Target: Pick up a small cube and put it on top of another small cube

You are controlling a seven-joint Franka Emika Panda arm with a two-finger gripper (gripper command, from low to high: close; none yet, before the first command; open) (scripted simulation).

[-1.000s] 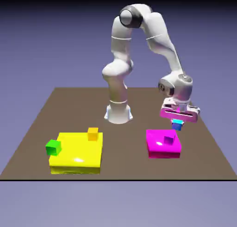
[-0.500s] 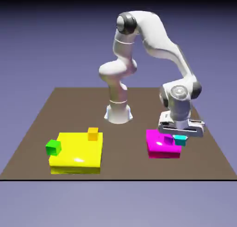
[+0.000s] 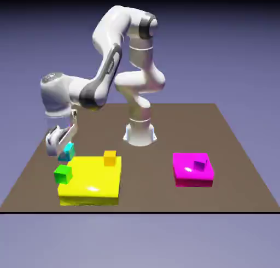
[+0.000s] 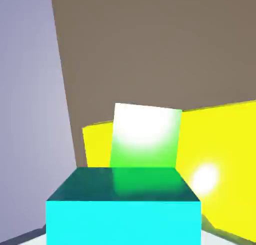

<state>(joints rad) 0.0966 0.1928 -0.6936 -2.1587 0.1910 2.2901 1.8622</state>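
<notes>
My gripper (image 3: 65, 150) is shut on the small cyan cube (image 3: 69, 151) and holds it in the air at the exterior view's left. The cube hangs a little above the small green cube (image 3: 63, 174), which rests on the near left corner of the flat yellow block (image 3: 90, 182). In the hand view the cyan cube (image 4: 124, 206) fills the bottom and hides my fingertips. The green cube (image 4: 145, 135) shows just beyond it, on the yellow block (image 4: 220, 139).
An orange small cube (image 3: 110, 158) sits on the yellow block's far right corner. A flat magenta block (image 3: 191, 171) with a small magenta cube (image 3: 199, 165) on it lies at the exterior view's right. The robot's base (image 3: 140, 133) stands behind.
The arm has swung from over the magenta block across to the exterior view's left, carrying the cyan cube to just above the green cube. The gripper stayed shut.
</notes>
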